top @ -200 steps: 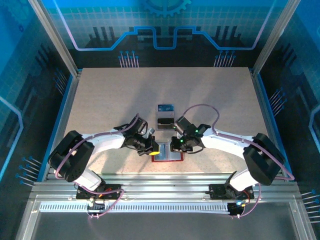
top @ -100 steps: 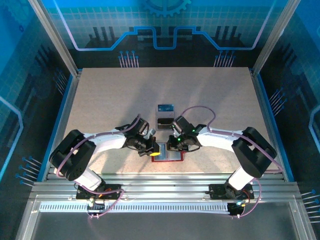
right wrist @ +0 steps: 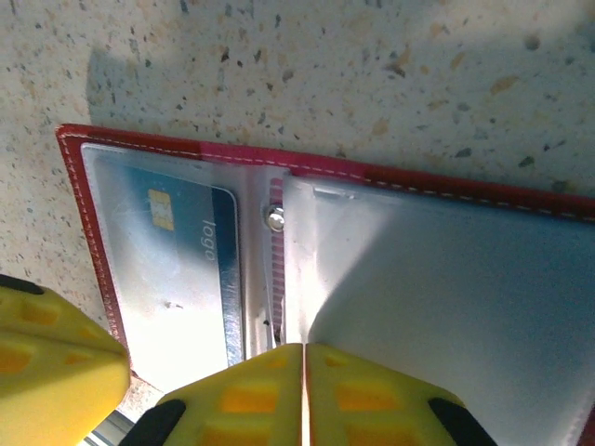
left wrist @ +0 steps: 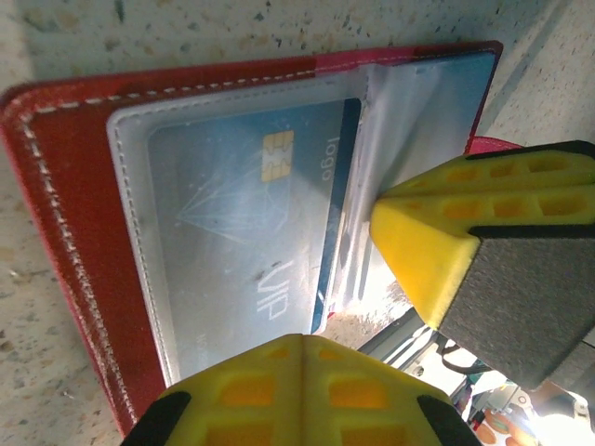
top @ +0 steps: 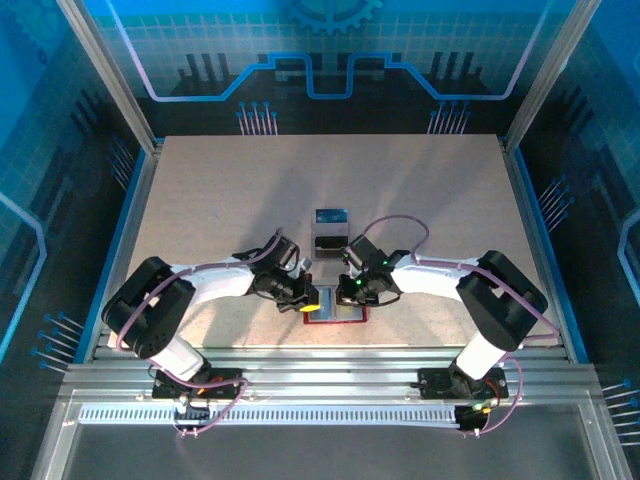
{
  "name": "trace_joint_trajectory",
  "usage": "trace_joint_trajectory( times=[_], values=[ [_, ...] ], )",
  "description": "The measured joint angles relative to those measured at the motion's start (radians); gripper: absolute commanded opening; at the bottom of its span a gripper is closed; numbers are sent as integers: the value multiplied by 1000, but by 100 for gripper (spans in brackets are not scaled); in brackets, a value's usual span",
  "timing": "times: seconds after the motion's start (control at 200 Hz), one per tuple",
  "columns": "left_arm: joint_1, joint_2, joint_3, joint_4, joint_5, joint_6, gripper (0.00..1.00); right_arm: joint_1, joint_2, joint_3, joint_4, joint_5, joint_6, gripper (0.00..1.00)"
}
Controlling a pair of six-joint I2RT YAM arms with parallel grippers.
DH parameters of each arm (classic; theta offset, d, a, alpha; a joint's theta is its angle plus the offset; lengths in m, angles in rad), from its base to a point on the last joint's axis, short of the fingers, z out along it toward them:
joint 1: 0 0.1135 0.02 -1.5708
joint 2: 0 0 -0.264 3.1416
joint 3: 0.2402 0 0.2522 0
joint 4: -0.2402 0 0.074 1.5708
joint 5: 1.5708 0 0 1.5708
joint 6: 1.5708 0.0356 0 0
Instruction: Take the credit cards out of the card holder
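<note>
While the left arm has stayed almost where it was a second ago, the left gripper (top: 306, 298) is held low over the left end of the card holder (top: 338, 313). Its fingers are pressed together with only a seam between them; whether anything thin is pinched cannot be told.

The card holder is laid open and flat on the speckled surface (top: 200, 200) near the front edge, between the two grippers, and has not been shifted. In its left half a blue-grey credit card (left wrist: 251, 242) with a gold chip is seen tucked under a clear pocket window. A small metal snap stud (right wrist: 275, 217) is seen at the fold, and a pale pocket covers the right half.

Just beyond the holder a clear plastic box (top: 327, 243) is set, with a blue card (top: 330, 215) lying flat just past it; both are unchanged.

The right gripper (right wrist: 303, 351) is placed at the near edge of the holder by the fold, its fingers closed against each other. It has been lowered slightly since the earlier frame, and the right arm's elbow has been swung inward toward the centre.
</note>
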Motion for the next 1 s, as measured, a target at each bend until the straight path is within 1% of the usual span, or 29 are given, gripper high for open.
trace_joint_trajectory(
  times=[0.23,0.55,1.0],
  values=[
    [0,7,2,0,0,0,3,0,-39,-14,43,-15,14,10],
    [0,10,2,1,0,2,3,0,-33,-40,129,-66,49,11],
    [0,67,6,39,1,-1,3,-1,-10,-41,151,-93,49,12]
  ],
)
